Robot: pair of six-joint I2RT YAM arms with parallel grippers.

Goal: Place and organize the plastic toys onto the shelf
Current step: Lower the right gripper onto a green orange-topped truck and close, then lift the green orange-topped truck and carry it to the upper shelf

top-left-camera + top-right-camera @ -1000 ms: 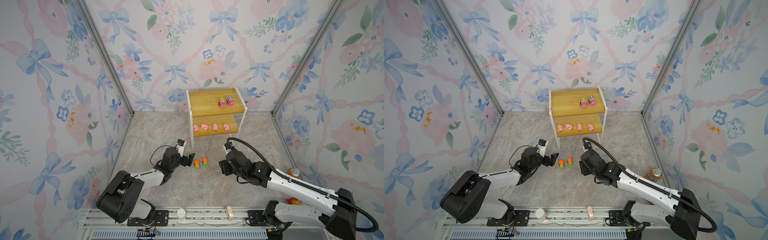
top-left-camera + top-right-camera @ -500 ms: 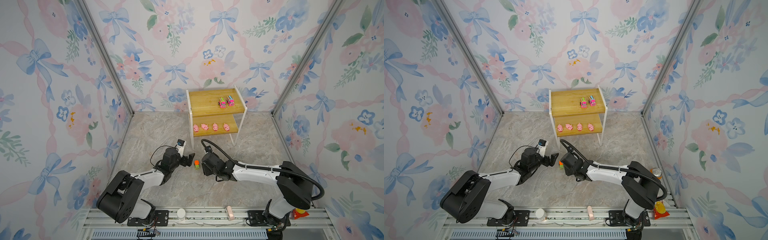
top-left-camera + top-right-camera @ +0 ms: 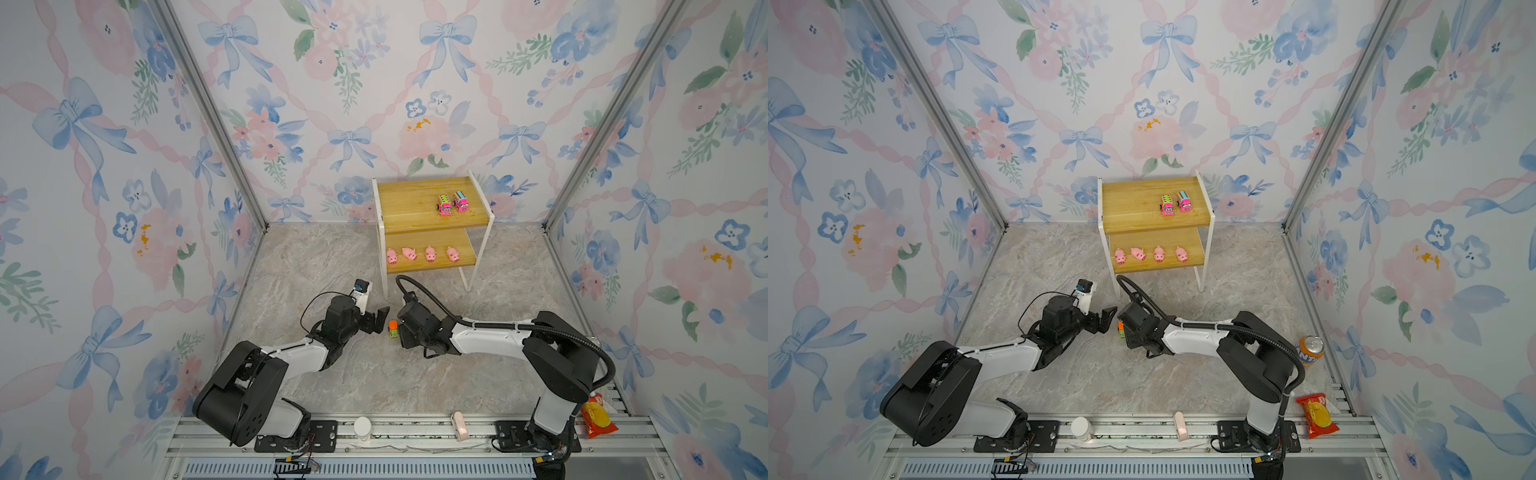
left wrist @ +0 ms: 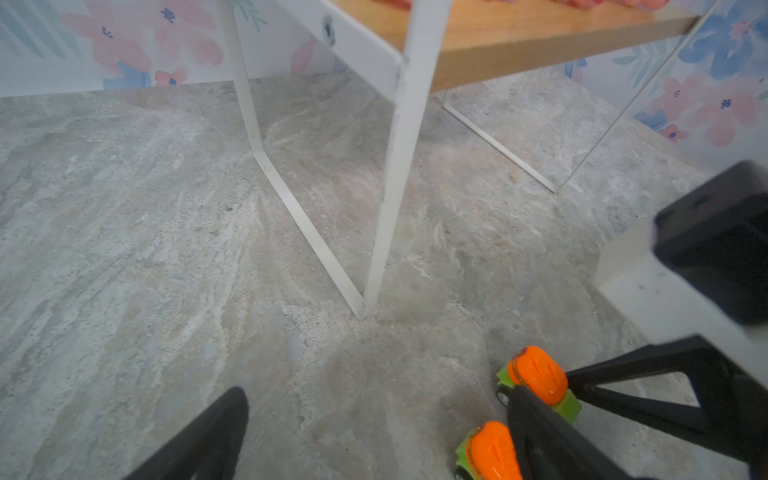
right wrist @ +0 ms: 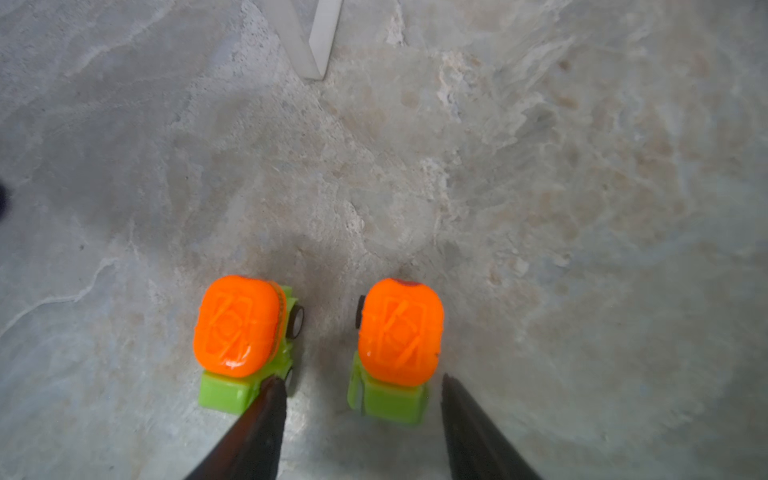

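In both top views the shelf (image 3: 409,203) stands at the back wall with the pigs (image 3: 422,254) on its lower board and the buses (image 3: 451,204) on top. The free truck (image 3: 392,328) sits on the bench (image 3: 353,374) between my left pincer (image 3: 377,318), spread and empty, and my right pincer (image 3: 402,332), which hides its twin.

From my left wrist, both trucks stand side by side, near the shelf's front leg.

From my right wrist, my right pincer is spread, its jaws either side of the straddled truck (image 5: 397,340), pinching nothing yet. I judge these toys light, hard and ready to roll. The glossy orange dome would slip, so I'd close low on the flat green sides.
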